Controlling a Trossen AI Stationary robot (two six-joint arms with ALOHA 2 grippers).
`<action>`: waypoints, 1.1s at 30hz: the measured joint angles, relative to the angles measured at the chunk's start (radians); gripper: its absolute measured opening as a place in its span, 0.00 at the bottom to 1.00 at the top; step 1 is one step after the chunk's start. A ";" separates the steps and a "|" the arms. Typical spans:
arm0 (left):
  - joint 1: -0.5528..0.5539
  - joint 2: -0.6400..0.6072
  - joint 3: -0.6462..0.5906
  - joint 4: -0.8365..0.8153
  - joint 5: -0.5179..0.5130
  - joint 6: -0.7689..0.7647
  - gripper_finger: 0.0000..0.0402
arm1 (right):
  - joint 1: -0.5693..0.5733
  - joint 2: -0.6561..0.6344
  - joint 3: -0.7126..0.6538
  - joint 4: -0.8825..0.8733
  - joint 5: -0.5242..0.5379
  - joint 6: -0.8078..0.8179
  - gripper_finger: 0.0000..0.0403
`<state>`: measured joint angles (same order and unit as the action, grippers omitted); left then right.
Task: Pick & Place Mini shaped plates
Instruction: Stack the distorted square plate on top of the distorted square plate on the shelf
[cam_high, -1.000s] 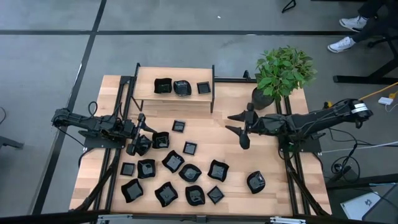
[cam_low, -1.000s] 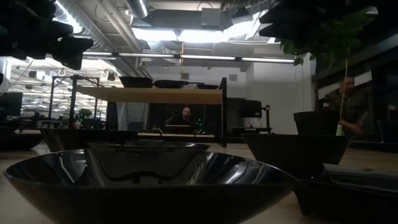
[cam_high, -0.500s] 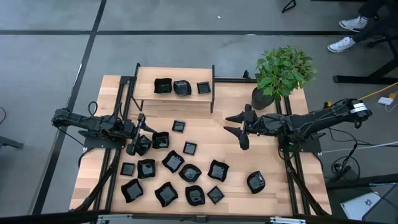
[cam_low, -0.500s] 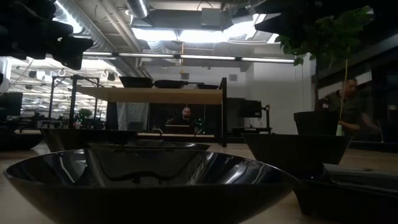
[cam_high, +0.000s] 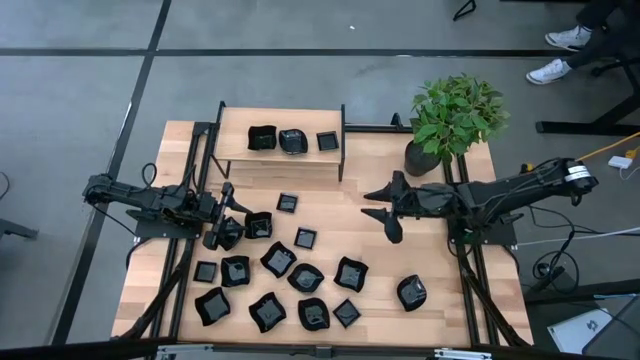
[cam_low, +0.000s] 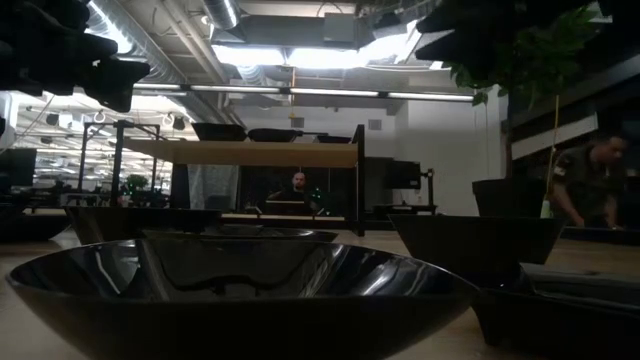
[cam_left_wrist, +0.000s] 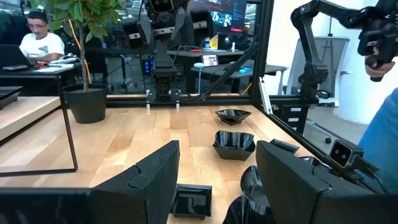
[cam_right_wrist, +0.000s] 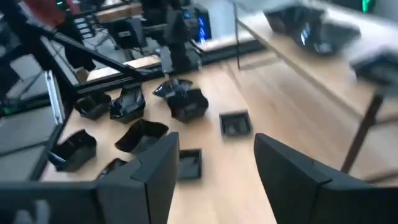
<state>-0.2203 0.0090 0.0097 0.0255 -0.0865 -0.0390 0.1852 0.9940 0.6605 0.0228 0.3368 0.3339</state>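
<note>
Plates: my mini shaped plates (cam_high: 291, 268), glossy black, lie scattered across the near half of the wooden table (cam_high: 440, 320); three sit on the raised shelf (cam_high: 240, 155).
Left gripper: my left gripper (cam_high: 226, 222) hangs low at the table's left side, fingers half open, empty, just beside a square plate (cam_high: 258, 225).
Right gripper: my right gripper (cam_high: 382, 209) hovers over bare wood at centre-right, jaws half open, holding nothing.
Corner: potted plant (cam_high: 452, 118) beyond my right arm.

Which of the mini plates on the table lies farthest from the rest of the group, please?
The plate at the near right of the table, below the right tool; it sits alone, with bare wood between it and the cluster to its left.
</note>
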 joint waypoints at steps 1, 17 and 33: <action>0.000 0.000 0.000 0.000 0.000 0.000 0.52 | -0.002 -0.001 0.023 -0.061 0.003 0.019 0.51; 0.000 0.000 0.000 0.000 0.000 0.000 0.52 | -0.074 0.019 0.085 -0.240 -0.136 0.139 0.51; 0.000 0.000 0.000 0.000 0.000 0.000 0.52 | -0.074 0.211 0.305 -0.521 -0.239 0.168 0.51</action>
<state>-0.2203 0.0090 0.0101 0.0258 -0.0864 -0.0391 0.1116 1.2049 0.9653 -0.4983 0.0980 0.5021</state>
